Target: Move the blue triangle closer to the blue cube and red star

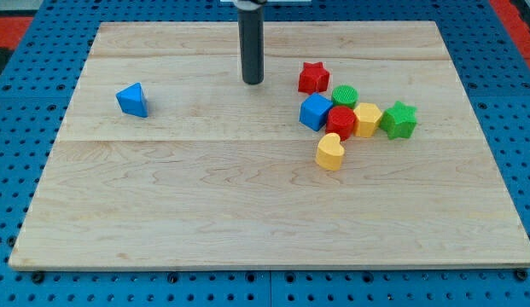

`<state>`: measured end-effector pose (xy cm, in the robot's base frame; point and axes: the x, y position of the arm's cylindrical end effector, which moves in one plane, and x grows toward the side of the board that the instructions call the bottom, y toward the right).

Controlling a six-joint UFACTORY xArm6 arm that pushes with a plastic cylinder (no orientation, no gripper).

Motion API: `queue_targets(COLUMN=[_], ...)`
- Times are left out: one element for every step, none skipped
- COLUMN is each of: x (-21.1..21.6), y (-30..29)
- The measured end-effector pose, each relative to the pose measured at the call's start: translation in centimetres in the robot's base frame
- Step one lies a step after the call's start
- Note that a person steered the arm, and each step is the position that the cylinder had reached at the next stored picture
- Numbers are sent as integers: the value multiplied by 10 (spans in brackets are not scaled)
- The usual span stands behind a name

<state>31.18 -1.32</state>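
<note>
On the surface (265,222), view's left: the blue triangle (133,100) sat alone, well apart from every other block.
Cluster, view's right: blue cube (316,112) and red star (313,78) lay near each other, with a green round block (345,95), a red block (340,122), a yellow block (367,119), a green star (399,119) and a yellow heart (330,153) crowded beside them.
End effector: a bare rod with nothing to clench or release; it held nothing. My tip (253,82) stood between triangle and cluster, nearer the cluster, touching no block.
Key relation: the triangle lay to the view's left of my tip and slightly lower; the goal lay to the right.
Judgement: my tip was on the wrong side, and would need to circle to the triangle's far left before pushing rightward.
</note>
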Motion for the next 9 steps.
queue_targets(x=[1, 25, 7, -13, -15, 23, 57, 73, 73], y=[105, 120, 77, -30, -145, -224, -252, -124, -38])
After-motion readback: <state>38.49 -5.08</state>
